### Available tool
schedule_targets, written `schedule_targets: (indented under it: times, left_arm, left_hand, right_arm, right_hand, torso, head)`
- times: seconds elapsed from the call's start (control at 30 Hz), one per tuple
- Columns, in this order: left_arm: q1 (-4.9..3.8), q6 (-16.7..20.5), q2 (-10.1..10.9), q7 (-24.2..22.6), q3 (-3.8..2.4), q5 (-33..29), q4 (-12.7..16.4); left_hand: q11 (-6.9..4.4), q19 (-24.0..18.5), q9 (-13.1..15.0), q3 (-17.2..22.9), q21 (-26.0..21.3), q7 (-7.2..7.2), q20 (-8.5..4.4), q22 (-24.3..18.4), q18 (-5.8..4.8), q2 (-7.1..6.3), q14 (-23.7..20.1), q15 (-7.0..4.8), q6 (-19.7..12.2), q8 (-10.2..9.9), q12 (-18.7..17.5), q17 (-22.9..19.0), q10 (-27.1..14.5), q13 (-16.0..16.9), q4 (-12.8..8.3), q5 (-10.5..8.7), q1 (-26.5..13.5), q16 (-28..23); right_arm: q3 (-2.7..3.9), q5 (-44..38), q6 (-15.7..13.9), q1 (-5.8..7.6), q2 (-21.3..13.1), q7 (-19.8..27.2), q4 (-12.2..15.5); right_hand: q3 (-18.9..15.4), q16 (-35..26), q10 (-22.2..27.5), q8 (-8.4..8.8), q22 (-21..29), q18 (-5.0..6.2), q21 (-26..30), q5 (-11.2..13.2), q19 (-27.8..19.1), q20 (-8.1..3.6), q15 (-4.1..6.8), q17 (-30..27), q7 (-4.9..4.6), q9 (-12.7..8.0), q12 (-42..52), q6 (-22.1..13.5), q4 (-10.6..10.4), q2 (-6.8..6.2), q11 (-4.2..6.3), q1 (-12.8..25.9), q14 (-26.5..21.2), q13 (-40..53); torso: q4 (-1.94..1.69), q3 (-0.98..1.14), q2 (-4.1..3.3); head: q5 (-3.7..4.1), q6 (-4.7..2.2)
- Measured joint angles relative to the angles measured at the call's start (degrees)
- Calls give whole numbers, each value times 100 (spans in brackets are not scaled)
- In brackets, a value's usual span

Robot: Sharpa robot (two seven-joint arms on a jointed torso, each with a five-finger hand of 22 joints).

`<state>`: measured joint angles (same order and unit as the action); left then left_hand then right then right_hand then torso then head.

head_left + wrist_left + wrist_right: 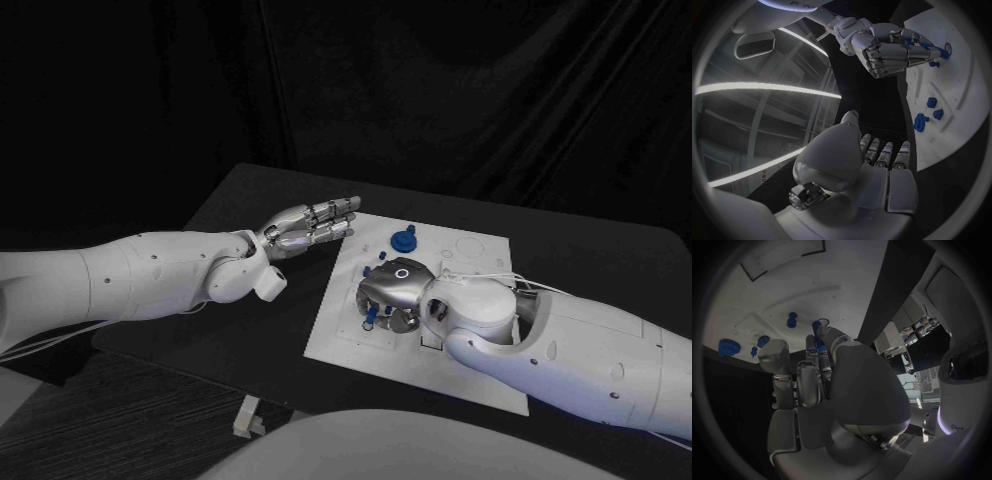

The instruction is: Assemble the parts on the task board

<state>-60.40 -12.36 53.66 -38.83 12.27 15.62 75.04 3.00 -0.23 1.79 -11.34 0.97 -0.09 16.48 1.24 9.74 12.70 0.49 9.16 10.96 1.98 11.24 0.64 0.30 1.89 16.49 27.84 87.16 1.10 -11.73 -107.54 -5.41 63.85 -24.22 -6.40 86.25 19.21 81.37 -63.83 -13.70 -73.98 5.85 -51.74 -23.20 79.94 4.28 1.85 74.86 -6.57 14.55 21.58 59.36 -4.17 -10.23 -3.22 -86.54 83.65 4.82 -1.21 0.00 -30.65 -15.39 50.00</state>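
Head view: right hand (pixel 397 295) above the near-left part of the board (pixel 476 260), fingers curled over a blue part (pixel 372 318). Left hand (pixel 310 226) hovering off the board's far-left corner, fingers straight and together, holding nothing.

Left wrist view: right hand (pixel 892 47) closed round a slim blue part (pixel 929 49), with a circle marked on the board showing past the fingertips. Loose parts (pixel 928 114) lying well apart from it on the white plate.

Right wrist view: fingers (pixel 814 347) above the board with a blue part (pixel 817 330) between them; a small peg (pixel 792 319) standing just beyond, and further parts (pixel 728 346) near the board's edge.

Step in hand, by judgement: seating the held part in its place on the board. Best done slowly and straight down, keeping the part upright and the grip firm but not crushing; seat hidden under the fingers, so alignment cannot be confirmed. Left hand near enough to steady the board should it slide.

Surface: matt black table (pixel 260 200), white board lying flat on it. Room: dark curtain (pixel 433 90) behind the table.
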Motion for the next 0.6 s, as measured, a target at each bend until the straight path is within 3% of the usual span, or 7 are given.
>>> schedule_targets:
  times: [0.6]
  left_arm:
    - [5,-27,-6,0,0,0,-23]
  left_hand:
    - [0,0,0,102,0,1,0,0,0,37,4,-3,0,0,0,-9,0,0,-100,0,37,0]
  right_arm:
    - [-5,-9,-11,-20,5,14,31]
  right_hand:
    - [0,0,-40,0,0,0,0,0,0,0,0,0,0,0,0,1,0,0,2,0,0,0]
  torso:
    - [-1,1,0]
  head:
    - [8,0]
